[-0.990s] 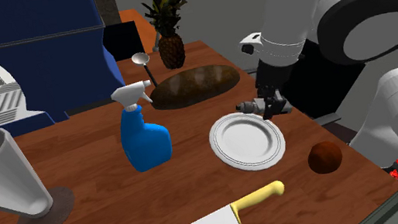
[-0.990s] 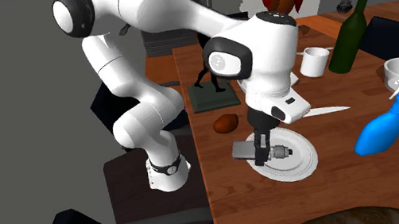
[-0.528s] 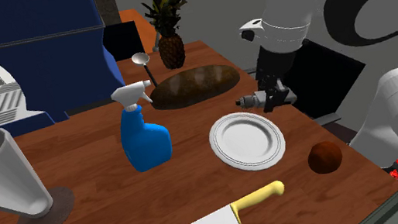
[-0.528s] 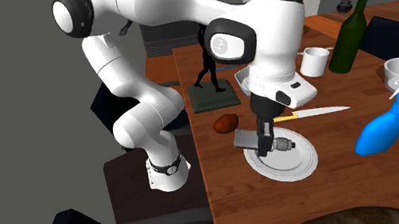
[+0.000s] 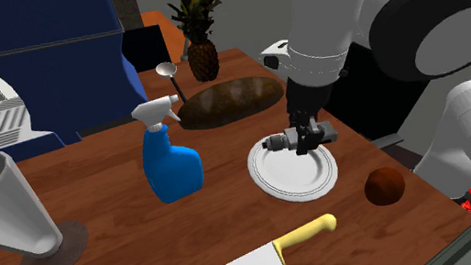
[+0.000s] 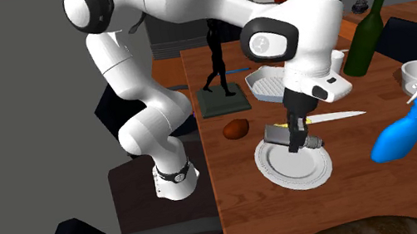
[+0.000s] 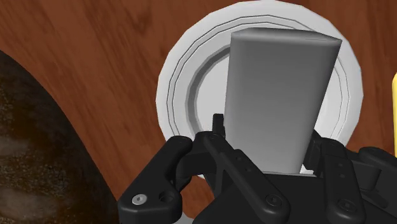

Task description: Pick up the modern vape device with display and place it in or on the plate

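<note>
My black gripper (image 5: 304,137) is shut on the vape device (image 5: 275,140), a grey box-shaped body with a small metal tip. It holds the device level, just above the white round plate (image 5: 287,178). In the second exterior view the gripper (image 6: 294,137) hangs over the plate's (image 6: 294,171) far half, and the device (image 6: 278,135) sticks out sideways. In the wrist view the grey device (image 7: 280,95) stands clasped between the two fingers (image 7: 167,169), with the plate (image 7: 173,89) straight beneath it on the brown wooden table.
A blue spray bottle (image 5: 170,159) stands at the plate's left in the shoulder view. A yellow-handled knife (image 5: 267,252) lies in front, a brown ball (image 5: 384,186) to the right, a dark oval loaf (image 5: 225,100) and a pineapple (image 5: 200,43) behind. A green bottle (image 6: 367,31) and a mug (image 6: 328,63) stand farther off.
The arm has carried the device from beside the plate's far right rim, near the table edge, leftward in the shoulder view to above the plate. The grip has stayed the same.
</note>
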